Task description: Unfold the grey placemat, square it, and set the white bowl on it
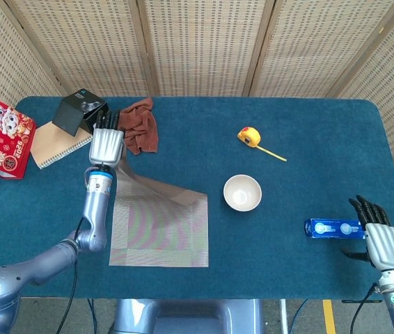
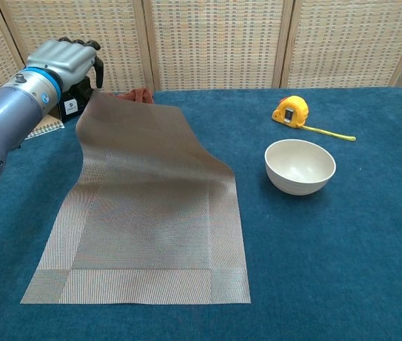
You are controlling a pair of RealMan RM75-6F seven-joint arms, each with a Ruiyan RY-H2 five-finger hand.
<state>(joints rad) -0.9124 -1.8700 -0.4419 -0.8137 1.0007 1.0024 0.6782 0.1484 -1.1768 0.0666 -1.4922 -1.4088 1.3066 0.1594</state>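
The grey placemat (image 1: 159, 223) (image 2: 144, 220) lies left of centre, its near part flat on the table. Its far half rises off the cloth, and my left hand (image 1: 106, 144) (image 2: 69, 60) grips the far left corner, held up near the black box. To the mat's right the white bowl (image 1: 242, 193) (image 2: 300, 165) stands upright and empty, apart from the mat. My right hand (image 1: 381, 241) hovers near the table's front right corner, fingers extended, holding nothing; it does not show in the chest view.
A blue tube (image 1: 331, 227) lies just left of my right hand. A yellow tape measure (image 1: 250, 136) (image 2: 290, 111) sits beyond the bowl. At the back left are a brown cloth (image 1: 139, 124), a black box (image 1: 79, 111), a spiral notebook (image 1: 54, 147) and a red calendar (image 1: 2, 136).
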